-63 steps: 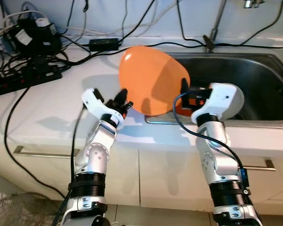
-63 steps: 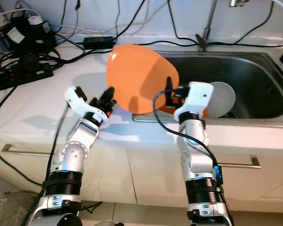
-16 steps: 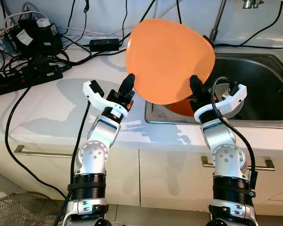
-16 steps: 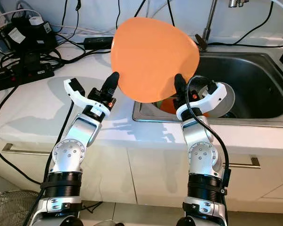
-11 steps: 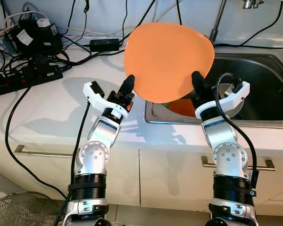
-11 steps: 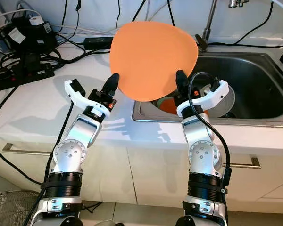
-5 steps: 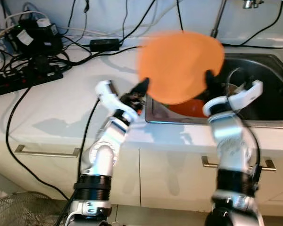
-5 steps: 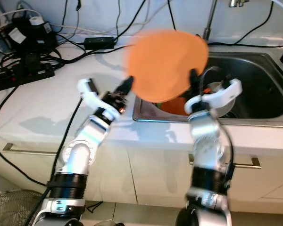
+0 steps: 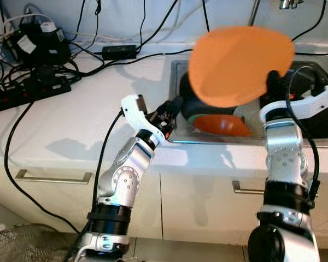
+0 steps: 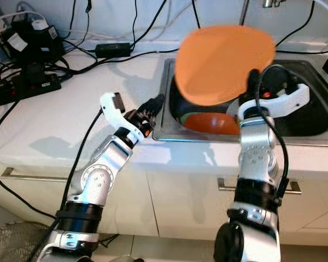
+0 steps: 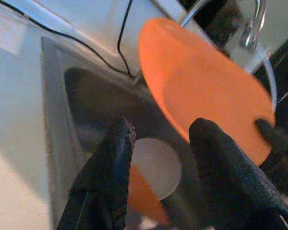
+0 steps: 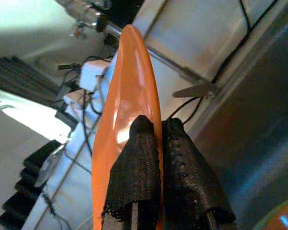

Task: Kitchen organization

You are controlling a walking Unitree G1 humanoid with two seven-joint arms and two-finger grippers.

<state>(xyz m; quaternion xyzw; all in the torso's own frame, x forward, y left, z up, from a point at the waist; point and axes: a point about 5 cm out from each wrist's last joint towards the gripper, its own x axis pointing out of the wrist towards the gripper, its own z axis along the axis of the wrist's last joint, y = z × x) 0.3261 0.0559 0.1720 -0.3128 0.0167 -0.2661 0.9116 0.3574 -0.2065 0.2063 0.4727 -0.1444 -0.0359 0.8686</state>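
Note:
A large orange plate [image 9: 238, 65] is held upright over the steel sink [image 9: 174, 82]. My right gripper [image 9: 272, 82] is shut on its lower right rim; in the right wrist view both fingers [image 12: 144, 148] pinch the plate's edge [image 12: 127, 96]. My left gripper [image 9: 172, 109] hovers at the sink's front left corner, apart from the plate, open with nothing between its fingers [image 11: 113, 163]. In the basin lie an orange bowl [image 9: 221, 124] and a white dish [image 11: 156, 165].
Power strips and tangled black cables [image 9: 33, 82] crowd the counter's back left, with a black adapter [image 9: 119, 52] behind. The faucet [image 9: 255, 13] rises behind the sink. Drawer handles [image 9: 52, 176] run below the counter edge. A fan with a wire grille [image 9: 22, 243] sits on the floor at left.
The plate has travelled right, from the counter's edge to above the sink, in my right gripper. My left gripper no longer touches it.

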